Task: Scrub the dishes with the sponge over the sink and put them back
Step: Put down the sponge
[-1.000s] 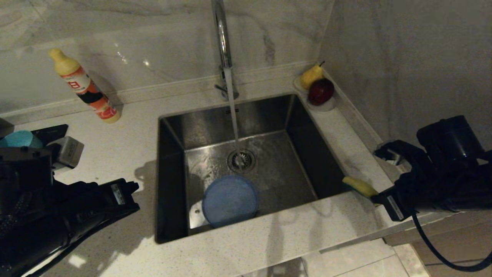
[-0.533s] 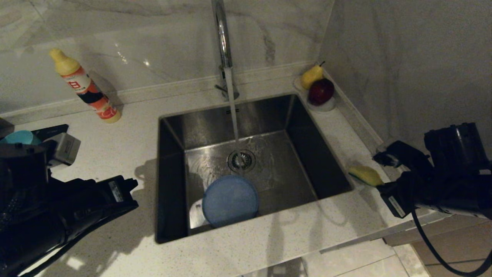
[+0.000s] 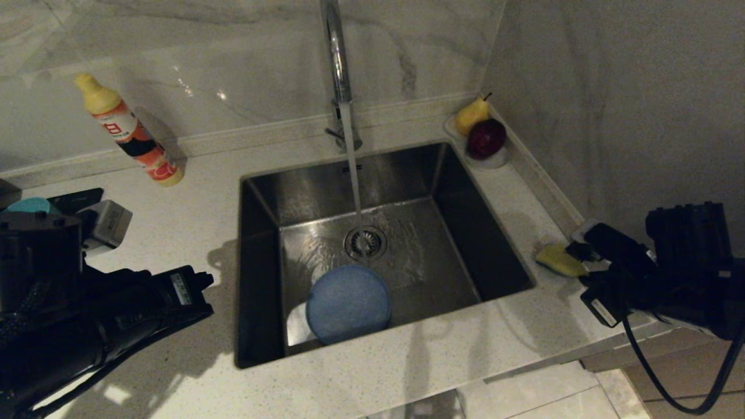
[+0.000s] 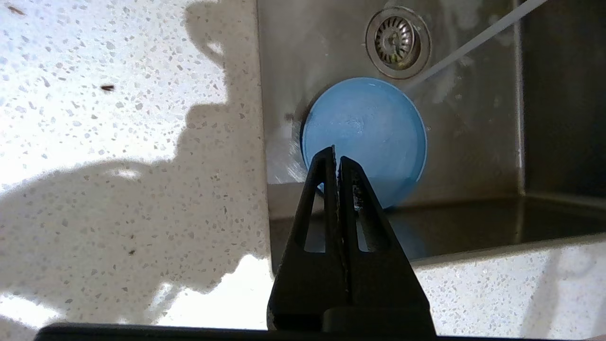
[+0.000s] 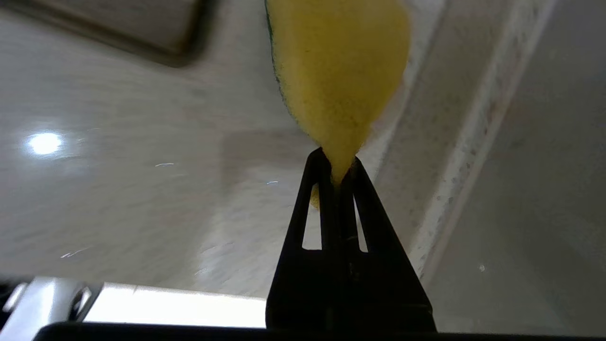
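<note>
Head view: tap (image 3: 336,52) running, stream falling onto the drain strainer (image 3: 365,242) of the sink (image 3: 372,180). Light-blue plate (image 3: 348,304) sits in the sink's near part, propped against the front wall, face tilted up toward the back. Right pincer (image 3: 573,257) is fully closed on the sponge (image 3: 559,260), which sits over the bench (image 3: 512,203) just right of the sink rim; whether it touches the surface cannot be told. Right wrist view shows the pinch taking only the narrow end of the sponge (image 5: 338,80), bulk of it sticking out past the tips, thin green face along one edge. Long axis runs in line with the fingers, pointing away from the pincer toward the sink. Left pincer (image 4: 337,163) closed, holding nothing, hovering over the bench near the sink's left front corner, tips aimed at the plate (image 4: 364,137). Risks, as judged: so thin a pinch could let the wet sponge slip or fold under scrubbing pressure; the propped plate could slide flat when pushed; the running stream may splash onto the bench. Teal bowl (image 3: 26,205) barely visible at far left.
</note>
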Robot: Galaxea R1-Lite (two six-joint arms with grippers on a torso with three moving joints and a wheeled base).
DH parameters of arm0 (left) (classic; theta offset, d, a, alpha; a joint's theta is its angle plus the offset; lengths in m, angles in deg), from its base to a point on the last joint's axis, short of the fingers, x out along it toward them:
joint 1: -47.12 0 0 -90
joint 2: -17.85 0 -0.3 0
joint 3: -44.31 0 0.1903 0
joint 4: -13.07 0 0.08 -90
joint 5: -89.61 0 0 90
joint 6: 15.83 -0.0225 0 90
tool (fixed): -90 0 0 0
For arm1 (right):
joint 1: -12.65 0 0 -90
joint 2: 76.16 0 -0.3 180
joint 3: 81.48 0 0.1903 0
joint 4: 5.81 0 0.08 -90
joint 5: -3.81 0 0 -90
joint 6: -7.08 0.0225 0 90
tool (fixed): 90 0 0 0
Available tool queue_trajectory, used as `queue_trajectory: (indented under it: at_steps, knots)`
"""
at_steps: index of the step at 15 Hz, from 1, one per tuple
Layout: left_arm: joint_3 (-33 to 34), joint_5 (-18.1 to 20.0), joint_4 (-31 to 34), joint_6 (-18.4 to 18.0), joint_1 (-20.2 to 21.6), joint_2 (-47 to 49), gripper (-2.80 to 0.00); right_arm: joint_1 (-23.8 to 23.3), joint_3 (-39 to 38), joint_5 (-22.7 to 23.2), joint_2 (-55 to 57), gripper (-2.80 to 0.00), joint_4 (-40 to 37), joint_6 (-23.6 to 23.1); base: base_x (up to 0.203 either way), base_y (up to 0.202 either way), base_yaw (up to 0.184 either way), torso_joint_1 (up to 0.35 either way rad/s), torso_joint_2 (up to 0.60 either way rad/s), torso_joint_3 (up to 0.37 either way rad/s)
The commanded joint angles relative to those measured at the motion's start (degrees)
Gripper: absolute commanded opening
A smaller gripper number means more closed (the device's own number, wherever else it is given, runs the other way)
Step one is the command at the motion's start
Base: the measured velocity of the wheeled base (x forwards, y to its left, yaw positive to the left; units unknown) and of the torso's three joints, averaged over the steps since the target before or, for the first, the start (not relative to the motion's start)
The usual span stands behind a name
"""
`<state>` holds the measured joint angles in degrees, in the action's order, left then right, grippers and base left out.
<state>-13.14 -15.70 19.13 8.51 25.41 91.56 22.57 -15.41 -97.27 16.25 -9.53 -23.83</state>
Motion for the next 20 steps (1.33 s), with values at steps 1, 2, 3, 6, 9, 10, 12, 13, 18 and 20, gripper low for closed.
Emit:
queue_trajectory:
  at_steps: [1,2,3,6,9,10,12,13,18,20]
  knots:
    - [-0.2,-0.1,0.4,0.2,0.0,0.7,-2.80,-0.8,-1.7,0.2,3.6,-2.80,5.7,-0.4,0.000,0.000,0.000,0.000,0.00,0.000]
    - [-0.2,0.0,0.5,0.2,0.0,0.8,-2.80,-0.8,-2.1,0.3,3.8,-2.80,7.2,-0.4,0.000,0.000,0.000,0.000,0.00,0.000]
    - [-0.2,0.1,0.5,0.2,0.0,0.9,-2.80,-0.7,-2.1,0.3,4.0,-2.80,7.5,-0.6,0.000,0.000,0.000,0.000,0.00,0.000]
    - [-0.4,0.4,0.4,0.4,0.0,1.9,-2.80,-0.5,-1.3,0.4,3.9,-2.80,7.5,-0.5,0.000,0.000,0.000,0.000,0.00,0.000]
    - [-1.3,0.4,0.5,0.4,0.0,1.9,-2.80,1.1,-1.2,0.1,3.4,-2.80,7.2,-0.4,0.000,0.000,0.000,0.000,0.00,0.000]
    - [-1.2,0.4,0.5,0.4,-0.1,1.7,-2.80,1.7,-1.2,0.0,3.6,-2.80,7.3,-0.2,0.000,0.000,0.000,0.000,0.00,0.000]
    - [-0.5,0.5,0.5,0.5,0.0,1.2,-2.80,3.0,-1.2,-0.2,3.5,-2.80,7.0,-0.1,0.000,0.000,0.000,0.000,0.00,0.000]
    - [-0.2,0.5,0.5,0.5,0.0,1.1,-2.80,3.5,-1.2,-0.6,3.5,-2.80,6.9,-0.1,0.000,0.000,0.000,0.000,0.00,0.000]
    - [-0.2,0.5,0.5,0.4,0.0,0.5,-2.80,4.3,-1.5,-2.3,5.0,-2.80,7.5,0.1,0.000,0.000,0.000,0.000,0.00,0.000]
    - [-0.1,1.3,0.5,0.5,0.0,0.6,-2.80,4.1,-0.7,-2.3,5.4,-2.37,7.4,0.2,0.000,0.000,0.000,0.000,0.00,0.000]
